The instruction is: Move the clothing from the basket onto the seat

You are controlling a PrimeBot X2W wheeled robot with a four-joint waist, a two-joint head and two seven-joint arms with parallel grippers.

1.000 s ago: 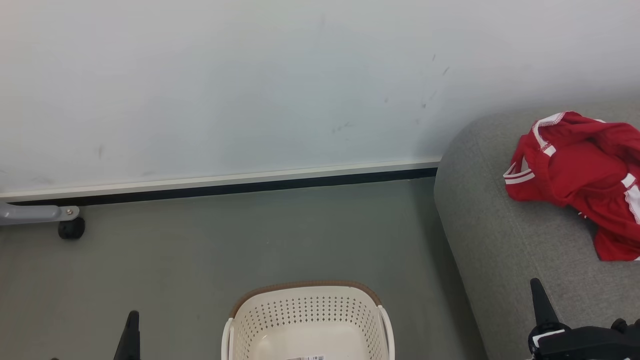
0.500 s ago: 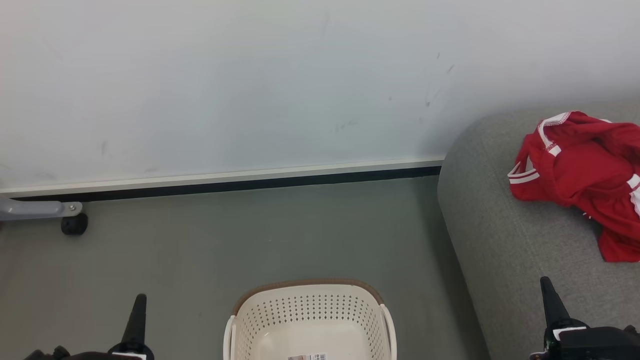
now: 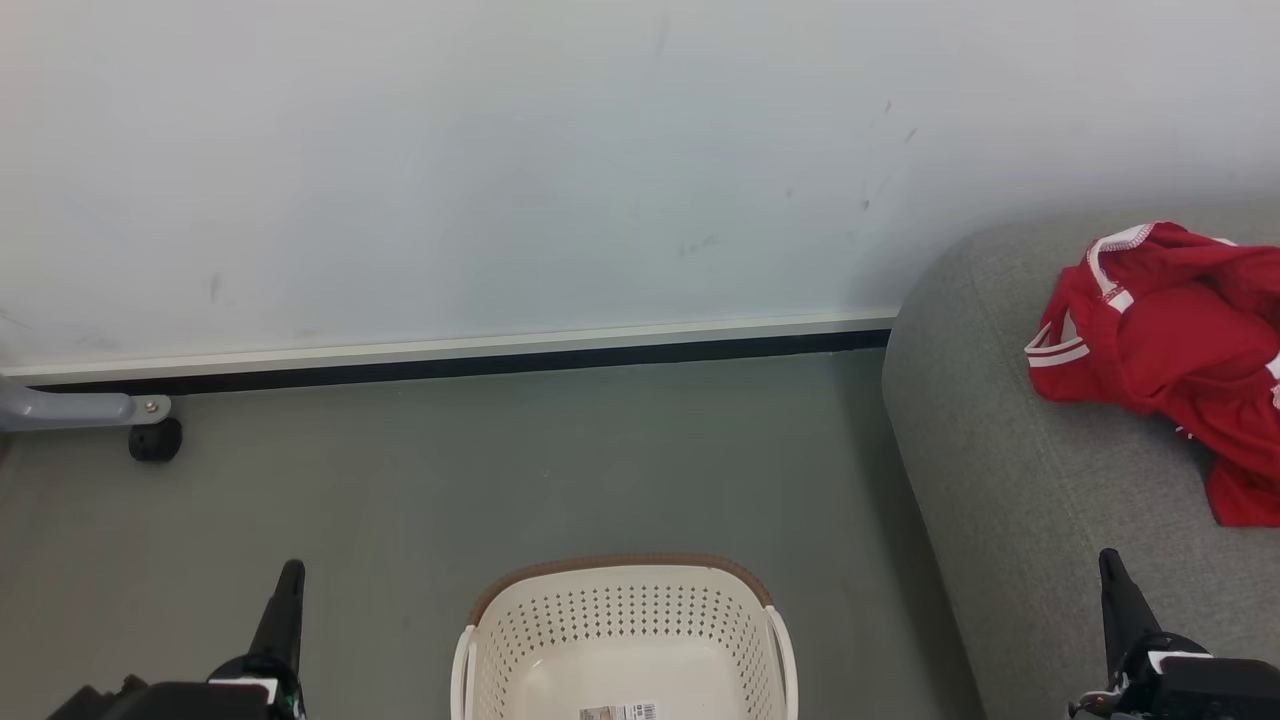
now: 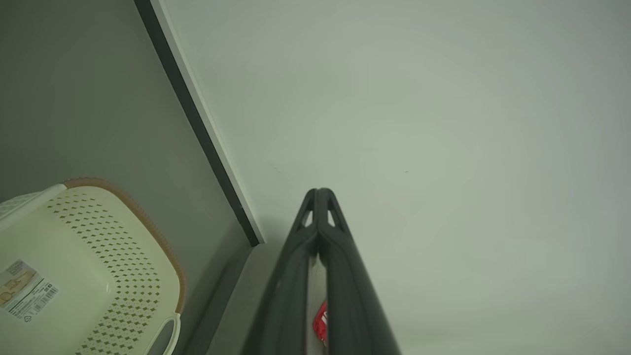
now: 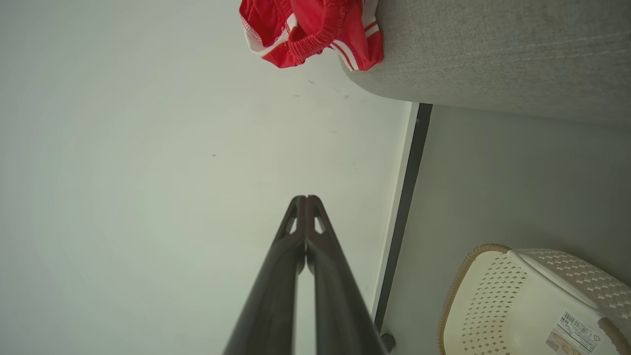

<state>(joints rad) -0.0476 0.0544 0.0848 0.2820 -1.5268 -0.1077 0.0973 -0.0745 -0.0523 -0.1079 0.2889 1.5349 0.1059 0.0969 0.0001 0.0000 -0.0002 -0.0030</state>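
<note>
The cream basket [image 3: 620, 610] stands on the floor at the bottom centre, holding nothing but a label on its bottom. The red clothing [image 3: 1160, 340] with white stripes lies crumpled on the grey seat [image 3: 1000, 450] at the right. My left gripper [image 3: 291, 570] is shut and empty at the lower left, left of the basket. My right gripper [image 3: 1109, 560] is shut and empty over the seat's front part, below the clothing. The left wrist view shows shut fingers [image 4: 319, 193] and the basket [image 4: 128, 276]. The right wrist view shows shut fingers [image 5: 305, 199], the clothing [image 5: 310, 29], the seat [image 5: 493, 54] and the basket [image 5: 488, 296].
A pale wall with a white baseboard [image 3: 450, 352] over a dark strip runs behind the grey floor [image 3: 550, 470]. A grey metal leg with a black caster [image 3: 155, 438] stands at the far left by the wall.
The camera has shifted a little, sliding the scene rightward. My left gripper has risen further into the head view. The clothing and basket lie as before.
</note>
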